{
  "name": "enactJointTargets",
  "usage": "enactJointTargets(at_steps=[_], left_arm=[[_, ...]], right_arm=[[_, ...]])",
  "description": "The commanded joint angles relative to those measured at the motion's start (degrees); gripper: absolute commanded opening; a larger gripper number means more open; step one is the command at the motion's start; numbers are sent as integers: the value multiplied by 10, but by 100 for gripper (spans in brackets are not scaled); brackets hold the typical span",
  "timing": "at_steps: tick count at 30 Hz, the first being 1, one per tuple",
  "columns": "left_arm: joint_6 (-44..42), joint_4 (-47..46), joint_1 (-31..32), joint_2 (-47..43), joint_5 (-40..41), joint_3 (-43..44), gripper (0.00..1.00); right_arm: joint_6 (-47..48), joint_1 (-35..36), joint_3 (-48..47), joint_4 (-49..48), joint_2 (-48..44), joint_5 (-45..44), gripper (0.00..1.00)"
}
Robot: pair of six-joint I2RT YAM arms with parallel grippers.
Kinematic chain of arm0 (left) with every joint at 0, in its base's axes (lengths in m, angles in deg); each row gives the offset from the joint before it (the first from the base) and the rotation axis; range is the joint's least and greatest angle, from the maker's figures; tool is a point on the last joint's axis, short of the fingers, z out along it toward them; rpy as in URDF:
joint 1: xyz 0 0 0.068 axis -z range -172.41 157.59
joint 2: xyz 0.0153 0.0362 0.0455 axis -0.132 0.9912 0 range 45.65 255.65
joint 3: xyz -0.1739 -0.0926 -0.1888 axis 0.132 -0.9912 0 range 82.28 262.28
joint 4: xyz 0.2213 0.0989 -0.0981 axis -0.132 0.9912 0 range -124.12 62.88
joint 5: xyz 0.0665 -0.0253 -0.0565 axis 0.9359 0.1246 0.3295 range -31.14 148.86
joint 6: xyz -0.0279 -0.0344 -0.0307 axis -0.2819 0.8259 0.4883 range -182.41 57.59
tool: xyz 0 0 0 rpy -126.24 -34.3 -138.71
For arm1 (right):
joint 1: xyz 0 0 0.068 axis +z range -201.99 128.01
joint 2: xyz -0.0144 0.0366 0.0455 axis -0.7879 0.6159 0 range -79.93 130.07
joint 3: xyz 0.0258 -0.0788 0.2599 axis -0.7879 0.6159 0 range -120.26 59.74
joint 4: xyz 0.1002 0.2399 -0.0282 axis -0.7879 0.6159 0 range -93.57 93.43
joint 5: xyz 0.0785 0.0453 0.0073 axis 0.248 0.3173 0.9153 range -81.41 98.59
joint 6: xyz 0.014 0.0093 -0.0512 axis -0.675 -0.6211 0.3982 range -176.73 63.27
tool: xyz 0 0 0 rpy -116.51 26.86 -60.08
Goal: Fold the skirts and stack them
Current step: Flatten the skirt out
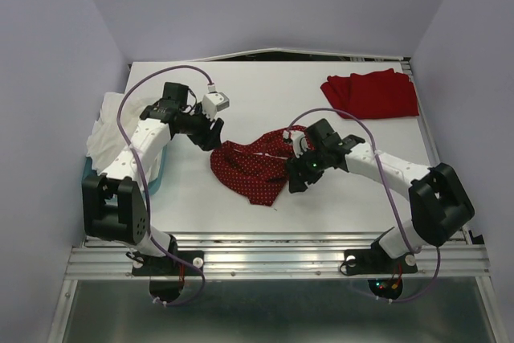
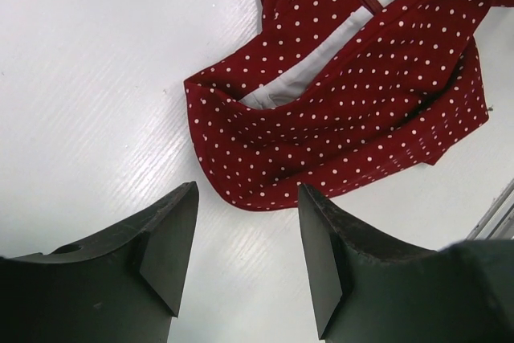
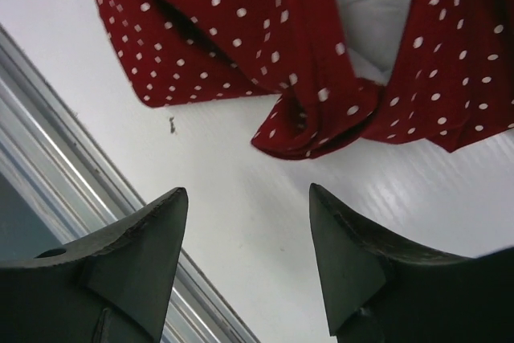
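Polka-dot skirt lies crumpled on worktop between left tool and right tool, just ahead of each. It looks like thin, limp cloth, likely light and saggy, best pinched at hem corners. Both tools gape fairly wide, empty, touching nothing. Plain red skirt sits well beyond right tool.

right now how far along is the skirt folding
Done: the plain red skirt lies flat at the far right, apparently folded. In hand: nothing; the left fingers and right fingers stand open beside the polka-dot skirt, which lies crumpled in the middle. Left: fold it and stack the two.
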Motion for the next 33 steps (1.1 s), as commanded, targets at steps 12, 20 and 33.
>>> enactJointTargets(at_steps=[12, 20, 33], left_arm=[[19, -29, -4, 2, 39, -2, 66], [39, -48, -4, 113, 17, 33, 66], [62, -56, -4, 211, -49, 41, 62]], right_arm=[[-61, 0, -83, -39, 92, -156, 21], [21, 0, -65, 4, -5, -168, 1], [109, 0, -73, 52, -32, -187, 1]])
